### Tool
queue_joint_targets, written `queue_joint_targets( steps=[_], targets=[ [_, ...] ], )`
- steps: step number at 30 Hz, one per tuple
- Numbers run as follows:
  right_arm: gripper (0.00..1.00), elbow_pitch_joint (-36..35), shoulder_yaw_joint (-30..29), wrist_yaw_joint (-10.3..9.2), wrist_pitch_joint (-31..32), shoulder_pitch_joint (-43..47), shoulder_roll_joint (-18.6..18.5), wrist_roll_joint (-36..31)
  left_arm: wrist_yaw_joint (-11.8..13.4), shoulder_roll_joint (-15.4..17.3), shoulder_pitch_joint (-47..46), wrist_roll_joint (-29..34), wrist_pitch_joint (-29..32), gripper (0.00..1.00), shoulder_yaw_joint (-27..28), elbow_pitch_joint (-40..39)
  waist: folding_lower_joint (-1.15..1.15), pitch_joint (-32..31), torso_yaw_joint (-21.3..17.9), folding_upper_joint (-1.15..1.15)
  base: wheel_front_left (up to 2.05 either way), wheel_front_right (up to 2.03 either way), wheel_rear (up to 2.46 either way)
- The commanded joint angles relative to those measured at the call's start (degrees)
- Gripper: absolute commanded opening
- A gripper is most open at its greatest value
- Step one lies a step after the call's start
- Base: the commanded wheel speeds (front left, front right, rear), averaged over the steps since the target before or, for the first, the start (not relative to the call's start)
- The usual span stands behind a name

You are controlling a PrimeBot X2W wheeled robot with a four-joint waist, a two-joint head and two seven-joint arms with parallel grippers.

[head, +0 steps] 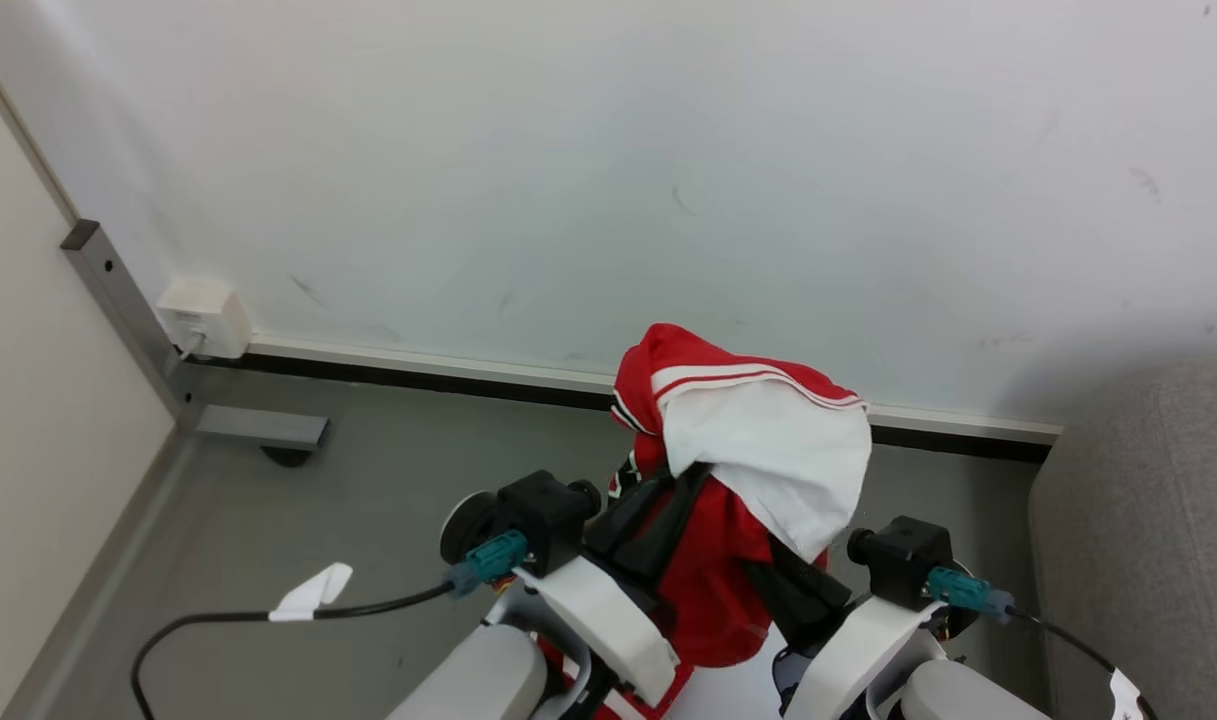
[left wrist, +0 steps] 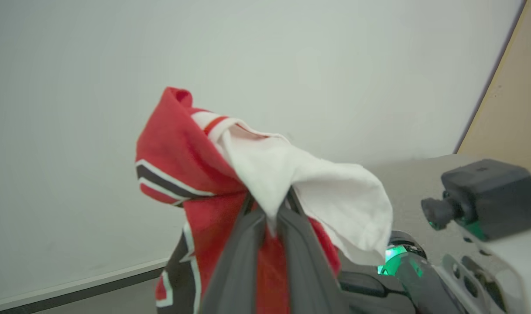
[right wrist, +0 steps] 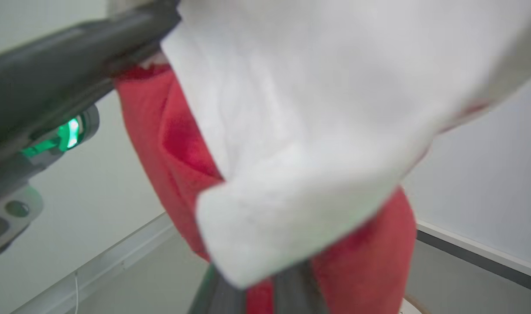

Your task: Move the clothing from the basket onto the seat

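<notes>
The clothing (head: 728, 440), red with a white lining and white stripe trim, hangs bunched in the air between my two arms. My left gripper (head: 701, 476) reaches into it from the left. In the left wrist view its fingers (left wrist: 248, 244) are shut on the clothing (left wrist: 265, 174), pinching red and white cloth at the tips. My right gripper (head: 760, 566) comes in from the lower right. Its fingers (right wrist: 224, 296) are closed with a strip of the red clothing (right wrist: 365, 261) between them. The seat (head: 1148, 560), light grey, shows at the right edge. The basket is hidden below my arms.
A pale wall with a white and black baseboard (head: 448, 368) stands close ahead. A grey metal post with a foot (head: 128, 300) and a white wall box (head: 204, 318) are at the left. A black cable (head: 268, 612) runs from my left wrist camera, above the grey floor.
</notes>
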Motion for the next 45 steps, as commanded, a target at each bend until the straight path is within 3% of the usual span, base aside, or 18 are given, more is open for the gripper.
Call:
queue_joint_targets(
  steps=[1,3,4,5,6,7,8,25,36,45],
  targets=[
    [0.00,-1.44,-1.42,-0.12,-0.02,1.34,-0.55,-1.32,0.51,0.68,0.16,-0.32,-0.38,0.00,0.49,0.73,0.00,0.21,-0.69,0.00,0.00,0.00,0.00],
    [0.00,-3.00,-3.37,-0.12,-0.03,2.29,-0.87,-2.46,0.71,0.69,0.23,-0.35,-0.70,0.00,0.63,1.15,0.00,0.37,-1.27,0.00,0.00,0.00,0.00],
    [0.00,-3.77,-4.55,-0.12,-0.03,2.75,-0.98,-3.25,0.79,0.70,0.30,-0.40,-0.78,0.05,0.64,1.30,0.00,0.49,-1.57,0.00,0.00,0.00,0.00],
    [0.00,-4.58,-5.87,-0.12,-0.03,3.22,-1.10,-4.13,0.78,0.69,0.34,-0.38,-0.82,0.18,0.60,1.43,0.00,0.60,-1.86,0.00,0.00,0.00,0.00],
    [0.00,-5.33,-7.14,-0.12,-0.02,3.69,-1.19,-5.02,0.82,0.64,0.45,-0.43,-0.97,0.33,0.54,1.42,0.00,0.68,-2.18,0.00,0.00,0.00,0.00],
    [0.00,-6.23,-8.45,-0.12,-0.03,4.21,-1.29,-5.80,0.90,0.62,0.55,-0.39,-1.13,0.56,0.49,1.38,0.00,0.76,-2.50,0.00,0.00,0.00,0.00],
    [0.00,-7.06,-9.91,-0.12,-0.03,4.65,-1.34,-6.69,0.86,0.59,0.63,-0.42,-1.29,0.99,0.37,1.34,0.00,0.89,-2.84,0.00,0.00,0.00,0.00],
    [0.00,-16.85,-24.98,-0.12,-0.02,9.06,-3.02,-15.61,0.87,2.27,1.36,0.20,-2.50,1.00,0.47,-0.82,0.00,2.93,-13.15,0.00,0.00,0.00,0.00],
    [0.00,-24.29,-32.28,-0.12,-0.02,11.94,-4.87,-18.77,-0.16,3.23,1.28,1.93,-2.94,1.00,-0.12,-1.67,0.00,4.64,-25.09,0.00,0.00,0.00,0.00],
    [0.00,-28.73,-36.21,-0.12,-0.02,15.38,-3.37,-19.57,-0.62,3.64,1.05,3.94,-2.98,1.00,-0.80,-0.58,0.00,5.89,-33.15,0.00,0.00,0.00,0.00]
  ],
)
